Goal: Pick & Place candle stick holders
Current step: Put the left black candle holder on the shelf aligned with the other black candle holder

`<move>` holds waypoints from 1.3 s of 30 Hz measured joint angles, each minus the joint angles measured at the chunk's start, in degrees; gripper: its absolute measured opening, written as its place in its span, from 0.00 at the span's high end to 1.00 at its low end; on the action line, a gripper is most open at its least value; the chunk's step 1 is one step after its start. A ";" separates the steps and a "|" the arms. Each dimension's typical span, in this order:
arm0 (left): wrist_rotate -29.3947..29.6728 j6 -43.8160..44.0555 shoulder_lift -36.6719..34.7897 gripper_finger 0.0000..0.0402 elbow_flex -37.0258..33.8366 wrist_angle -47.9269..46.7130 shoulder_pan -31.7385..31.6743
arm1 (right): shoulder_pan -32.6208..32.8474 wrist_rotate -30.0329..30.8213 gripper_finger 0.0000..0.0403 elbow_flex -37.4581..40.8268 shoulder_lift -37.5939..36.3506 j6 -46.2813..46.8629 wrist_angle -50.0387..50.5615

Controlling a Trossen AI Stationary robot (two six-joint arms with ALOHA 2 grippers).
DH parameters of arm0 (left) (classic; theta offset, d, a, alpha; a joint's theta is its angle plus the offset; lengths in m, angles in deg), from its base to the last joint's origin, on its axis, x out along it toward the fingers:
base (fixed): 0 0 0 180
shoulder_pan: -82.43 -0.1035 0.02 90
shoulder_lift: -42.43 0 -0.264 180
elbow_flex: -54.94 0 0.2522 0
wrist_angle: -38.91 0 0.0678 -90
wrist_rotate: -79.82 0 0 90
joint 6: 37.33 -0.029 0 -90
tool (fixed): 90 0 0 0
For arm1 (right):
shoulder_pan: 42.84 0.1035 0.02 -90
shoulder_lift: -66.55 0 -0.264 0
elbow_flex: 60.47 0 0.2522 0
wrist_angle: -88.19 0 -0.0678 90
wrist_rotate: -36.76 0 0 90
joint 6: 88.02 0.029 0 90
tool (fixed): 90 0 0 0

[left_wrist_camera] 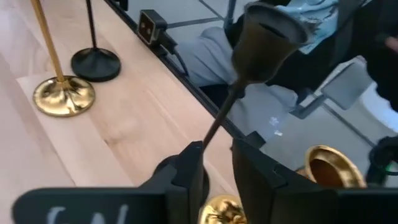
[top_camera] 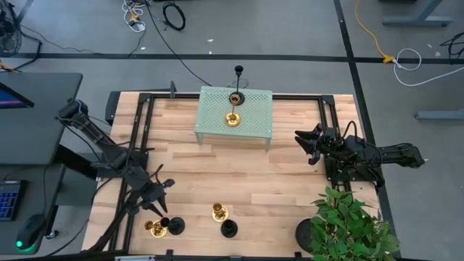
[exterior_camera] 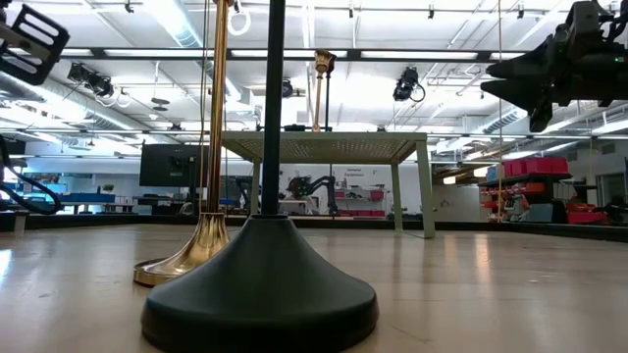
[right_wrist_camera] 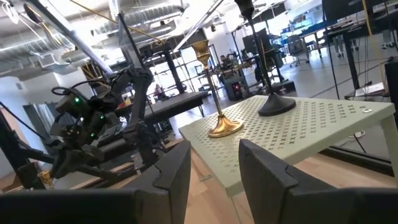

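High view shows six candle stick holders in two groups. A brass one [top_camera: 232,119] and a black one [top_camera: 238,96] stand upright on the pale green perforated stand [top_camera: 214,119] at the far side of the wooden table [top_camera: 290,196]. Four stand at the near edge: a brass [top_camera: 154,228] and a black [top_camera: 175,225] just beside each other at the left, then another brass [top_camera: 219,212] and black [top_camera: 229,230] a little to their right.

The left gripper [top_camera: 158,197] hangs over that near-left pair, its fingers [left_wrist_camera: 189,177] parted just short of the thin stem of the black holder [left_wrist_camera: 264,37], not visibly pinching it. The right gripper [top_camera: 310,148] waits at the right edge, near the potted plant [top_camera: 348,225], its fingers spread and empty.

These holders look rigid, metal and bottom-heavy, with a wide flared base and a tall narrow stem, so they would likely tip if nudged high up. The brass finish looks slick. My judgement is that the stem, low down, is the place to grip.

In the left wrist view the fingers hide the black holder's base, and the neighbouring brass cup [left_wrist_camera: 329,167] sits very close. The low view is partly blocked by one black base [exterior_camera: 260,289].
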State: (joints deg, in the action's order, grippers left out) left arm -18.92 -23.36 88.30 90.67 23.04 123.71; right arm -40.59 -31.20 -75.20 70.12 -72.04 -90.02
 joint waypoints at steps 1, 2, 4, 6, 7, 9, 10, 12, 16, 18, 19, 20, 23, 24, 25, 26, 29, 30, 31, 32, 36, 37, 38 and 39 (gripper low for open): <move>0.76 -0.01 0.53 0.75 0.01 0.83 0.28 | 0.00 0.00 0.66 0.00 0.00 0.00 0.00; 1.28 -0.04 1.17 0.73 0.01 1.74 0.49 | 0.00 0.00 0.66 0.00 0.00 0.00 0.00; 1.47 -0.08 2.32 0.70 0.01 2.98 0.82 | 0.00 0.00 0.66 0.00 0.00 0.00 0.00; 1.45 -0.04 3.36 0.67 0.01 4.36 1.24 | 0.01 -0.01 0.66 0.00 0.00 0.00 0.00; 1.45 -0.01 3.93 0.66 0.01 5.08 1.48 | 0.00 -0.02 0.66 0.00 0.00 0.00 0.00; 1.47 -0.01 5.02 0.64 0.01 6.14 2.01 | 0.01 -0.02 0.66 0.00 0.00 0.00 0.00; 1.46 -0.01 5.68 0.64 0.01 7.02 2.17 | 0.00 -0.02 0.66 0.00 0.00 0.00 0.00; 1.46 -0.37 7.01 0.63 0.01 8.96 2.51 | 0.00 -0.02 0.66 0.00 0.00 0.00 0.02; 1.45 -1.57 9.61 0.62 0.01 12.73 2.71 | 0.02 -0.02 0.66 0.00 0.00 0.00 0.02; 1.47 -1.61 10.67 0.63 0.01 13.81 2.71 | 0.00 -0.02 0.66 0.00 0.00 0.00 0.02; 1.47 -1.65 11.27 0.63 0.01 14.41 2.71 | 0.01 -0.02 0.66 0.00 0.00 0.00 0.02; 1.53 -1.74 11.85 0.63 0.01 14.99 2.71 | 0.01 -0.02 0.66 0.00 0.00 0.00 0.02; 2.48 -1.79 13.28 0.62 0.01 17.02 2.71 | 0.01 -0.02 0.66 0.00 0.00 0.00 0.02; 2.68 -1.91 13.75 0.62 0.01 17.45 2.70 | 0.00 -0.04 0.66 0.00 0.00 0.00 0.02; 2.72 -2.32 14.10 0.62 0.01 17.72 2.68 | 0.01 -0.03 0.66 0.00 0.00 0.00 0.02; 2.74 -2.80 14.28 0.63 0.01 17.86 2.68 | 0.00 -0.04 0.66 0.00 0.00 0.00 0.02; 2.74 -3.25 14.54 0.64 0.01 18.44 2.68 | 0.00 -0.04 0.66 0.00 0.00 0.00 0.02; 2.74 -3.25 14.54 0.64 0.01 18.46 2.68 | 0.01 -0.04 0.66 0.00 0.00 0.00 0.02; 2.74 -3.25 14.54 0.65 0.01 18.47 2.68 | 0.02 -0.04 0.66 0.00 0.00 0.00 0.02; 2.74 -3.25 14.54 0.65 0.01 18.47 2.68 | 0.00 -0.04 0.66 0.00 0.00 0.00 0.02; 2.72 -3.25 14.54 0.69 0.01 18.53 2.68 | 0.01 -0.04 0.66 0.00 0.00 0.00 0.04; 2.74 -3.27 14.54 0.70 0.01 18.51 2.66 | 0.01 -0.04 0.66 0.00 0.00 0.00 0.03; 2.72 -3.38 14.54 0.72 0.01 18.53 2.67 | 0.01 -0.04 0.66 0.00 0.00 0.00 0.02; 2.73 -3.67 14.54 0.73 0.01 18.53 2.68 | 0.01 -0.04 0.66 0.00 0.00 0.00 0.03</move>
State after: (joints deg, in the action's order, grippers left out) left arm -16.19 -27.03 102.83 90.68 41.58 126.39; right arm -40.58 -31.24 -75.20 70.12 -72.04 -89.99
